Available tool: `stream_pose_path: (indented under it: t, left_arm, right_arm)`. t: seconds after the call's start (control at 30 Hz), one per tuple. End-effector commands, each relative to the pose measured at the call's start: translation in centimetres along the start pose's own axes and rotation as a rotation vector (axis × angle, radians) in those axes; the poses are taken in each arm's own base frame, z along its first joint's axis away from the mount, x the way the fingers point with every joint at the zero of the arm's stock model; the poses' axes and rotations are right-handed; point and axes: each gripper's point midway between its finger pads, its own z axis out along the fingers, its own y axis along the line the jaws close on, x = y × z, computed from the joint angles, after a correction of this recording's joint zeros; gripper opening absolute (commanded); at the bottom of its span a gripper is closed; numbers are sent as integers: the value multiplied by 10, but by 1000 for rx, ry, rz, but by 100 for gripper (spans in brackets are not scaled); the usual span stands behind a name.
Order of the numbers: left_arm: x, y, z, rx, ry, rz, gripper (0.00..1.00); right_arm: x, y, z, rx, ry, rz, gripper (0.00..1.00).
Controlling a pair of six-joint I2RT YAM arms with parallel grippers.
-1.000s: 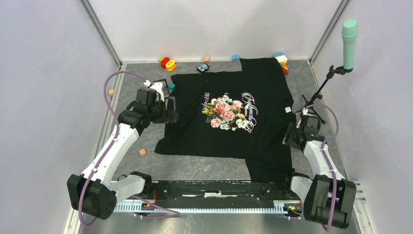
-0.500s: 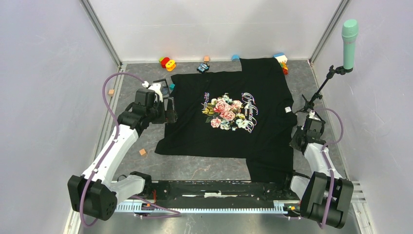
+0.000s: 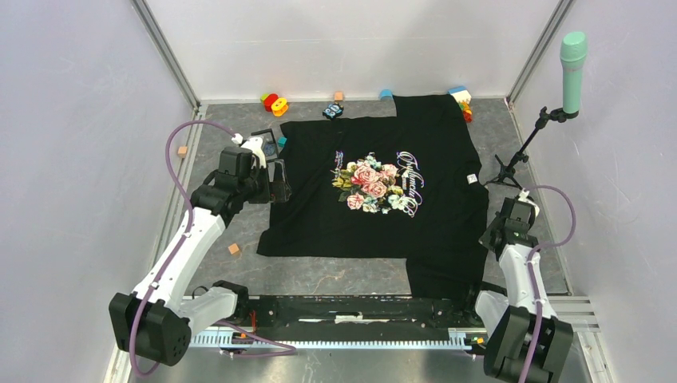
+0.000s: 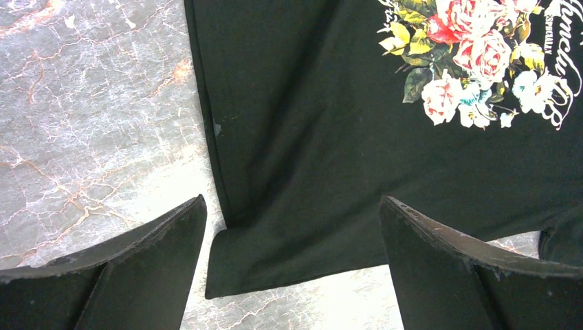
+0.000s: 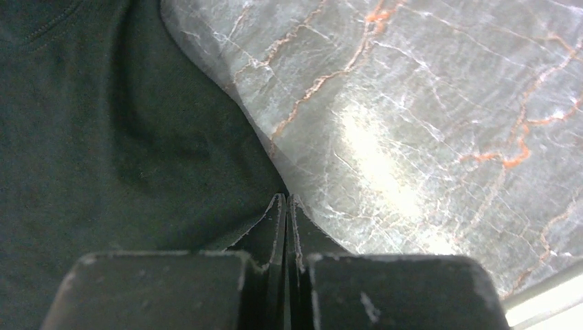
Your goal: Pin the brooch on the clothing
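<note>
The clothing (image 3: pixel 375 207), a black T-shirt with a rose print, lies spread flat on the marbled table. A small round blue-and-dark disc (image 3: pixel 334 111), apparently the brooch, rests just beyond the shirt's far edge. My left gripper (image 3: pixel 279 185) hovers open over the shirt's left edge (image 4: pixel 275 247), its fingers (image 4: pixel 158 254) wide apart and nothing between them. My right gripper (image 3: pixel 487 239) is shut at the shirt's right edge; its fingertips (image 5: pixel 278 206) are pinched on the cloth (image 5: pixel 206 172), which runs into them.
A black square case (image 3: pixel 266 144) and a teal cube (image 3: pixel 282 141) sit behind the left wrist. Toys (image 3: pixel 274 102) and small blocks (image 3: pixel 233 249) are scattered about. A microphone stand (image 3: pixel 519 155) rises at the right, close to the right arm. Walls enclose the table.
The right gripper has shut and its arm has drawn back to the right, pulling the shirt's edge with it. The left arm has hardly moved and stays open.
</note>
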Motion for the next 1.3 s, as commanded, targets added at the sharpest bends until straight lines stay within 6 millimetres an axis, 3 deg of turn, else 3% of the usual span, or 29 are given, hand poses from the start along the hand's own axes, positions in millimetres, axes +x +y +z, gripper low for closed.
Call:
stream_pose_path:
  t: [0.0,0.27,0.33,0.4,0.43,0.47,0.53,0.67,0.77,0.87,0.97,1.27]
  left_arm:
    - [-13,0,-4,10,-58,24,100]
    - [-13,0,-7,14,-70,21,100]
    - [-13,1,-7,9,-70,20,100]
    - [-13,4,-7,-1,-71,19,100]
    - [-14,4,-7,-1,-75,12,100]
    - [-15,4,-8,9,-80,6,100]
    - [-19,7,-8,13,-96,-10,100]
    - [-30,25,-3,-42,-110,-65,100]
    - [-59,20,-1,1,-136,-135,100]
    - [-92,20,4,-8,-189,-145,100]
    - [-109,39,35,-90,-173,-158,100]
    - [-122,91,118,-199,-121,-285,100]
  right_arm:
    - [-4,-12,-9,67,-35,82,0]
    - [-7,-18,-15,107,-58,129,0]
    - [-10,-19,-16,110,-63,129,7]
    - [-16,-18,-18,106,-81,124,39]
    - [-20,-17,-19,98,-94,117,64]
    - [-24,-16,-20,91,-109,109,76]
    - [-35,-11,-25,63,-152,90,85]
    - [-60,11,-39,-71,-245,31,89]
    - [-72,44,-50,-265,-301,-21,90]
    - [-73,65,-57,-386,-307,-83,87]
    - [-62,71,-60,-434,-253,-159,85]
    - [-46,91,-81,-594,-237,-320,87]
